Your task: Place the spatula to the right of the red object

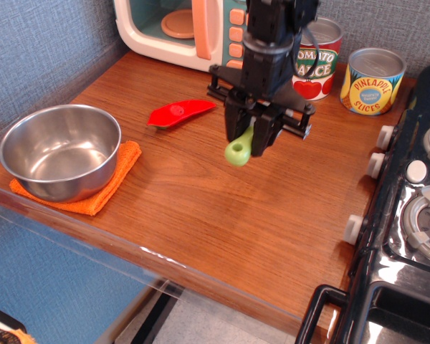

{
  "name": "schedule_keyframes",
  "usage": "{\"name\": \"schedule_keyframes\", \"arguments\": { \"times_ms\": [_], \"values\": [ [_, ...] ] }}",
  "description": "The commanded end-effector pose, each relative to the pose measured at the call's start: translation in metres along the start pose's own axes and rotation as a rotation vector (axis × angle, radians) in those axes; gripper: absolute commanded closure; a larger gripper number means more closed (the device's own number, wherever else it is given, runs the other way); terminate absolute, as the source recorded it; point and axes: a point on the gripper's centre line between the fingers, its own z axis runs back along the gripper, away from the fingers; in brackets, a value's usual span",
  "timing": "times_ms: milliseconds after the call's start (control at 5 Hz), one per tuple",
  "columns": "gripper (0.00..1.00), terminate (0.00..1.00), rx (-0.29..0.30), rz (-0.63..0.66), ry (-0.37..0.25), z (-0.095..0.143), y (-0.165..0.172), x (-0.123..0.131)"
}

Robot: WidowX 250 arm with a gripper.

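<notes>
My gripper (249, 140) is shut on the spatula (239, 150). Only its light green handle with a hole shows, hanging down below the fingers; the grey blade is hidden inside the gripper. The spatula is held above the wooden counter, to the right of the red object (180, 112), a flat glossy red leaf-shaped piece lying on the counter left of centre. There is a clear gap between the two. I cannot tell how high the handle tip is above the wood.
A steel bowl (60, 150) sits on an orange cloth (112, 185) at the front left. A toy microwave (186, 29) stands at the back. A tomato sauce can (316, 61) and a pineapple can (372, 80) stand at the back right. A black stove (416, 215) borders the right edge.
</notes>
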Motion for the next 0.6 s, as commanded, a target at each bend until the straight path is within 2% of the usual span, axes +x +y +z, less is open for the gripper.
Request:
{"name": "schedule_keyframes", "arguments": {
  "times_ms": [0,200,400],
  "values": [
    [1.0,0.0,0.026,0.033,-0.027,-0.0319,0.0023,0.0157],
    [0.0,0.0,0.033,0.017,-0.023,-0.0359,0.0011,0.0144],
    [0.0,0.0,0.016,-0.009,-0.039,-0.0284,-0.0008,0.0102]
  ]
}}
